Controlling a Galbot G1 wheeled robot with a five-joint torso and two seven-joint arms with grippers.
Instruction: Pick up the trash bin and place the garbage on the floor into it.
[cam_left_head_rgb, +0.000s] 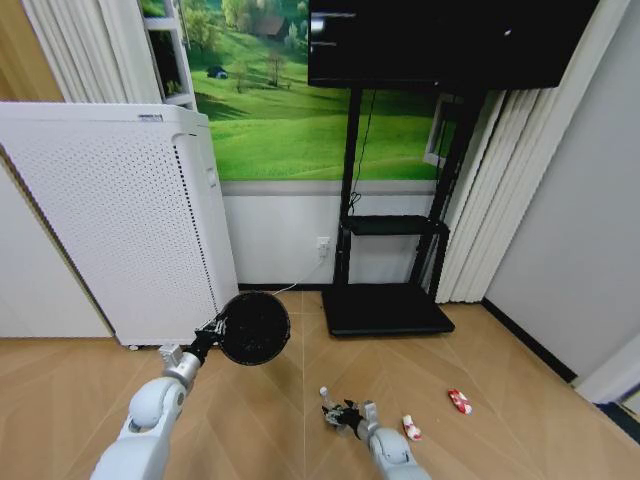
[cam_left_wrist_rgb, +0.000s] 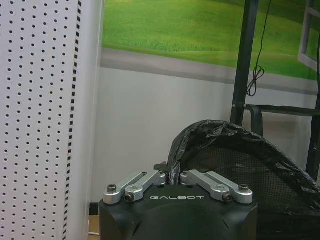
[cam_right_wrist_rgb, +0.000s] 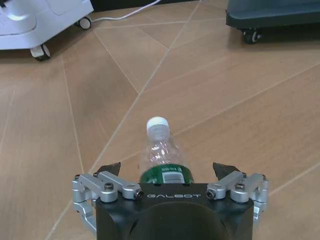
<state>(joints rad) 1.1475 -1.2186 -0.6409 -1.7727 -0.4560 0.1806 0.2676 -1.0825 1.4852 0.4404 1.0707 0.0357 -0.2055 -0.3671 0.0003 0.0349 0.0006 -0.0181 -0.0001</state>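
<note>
My left gripper is shut on the rim of the black trash bin and holds it off the floor, tipped so its mouth faces me. In the left wrist view the gripper pinches the bin's rim and its black liner. A green-labelled bottle with a white cap lies on the parquet floor. My right gripper stands open low over it, one finger on each side of its body. In the head view this gripper is at the bottle. Two red-and-white pieces lie to the right.
A tall white perforated appliance on castors stands behind the bin at the left. A black TV stand with a wheeled base stands against the back wall. A white cable runs along the floor. Curtains and a grey wall close the right side.
</note>
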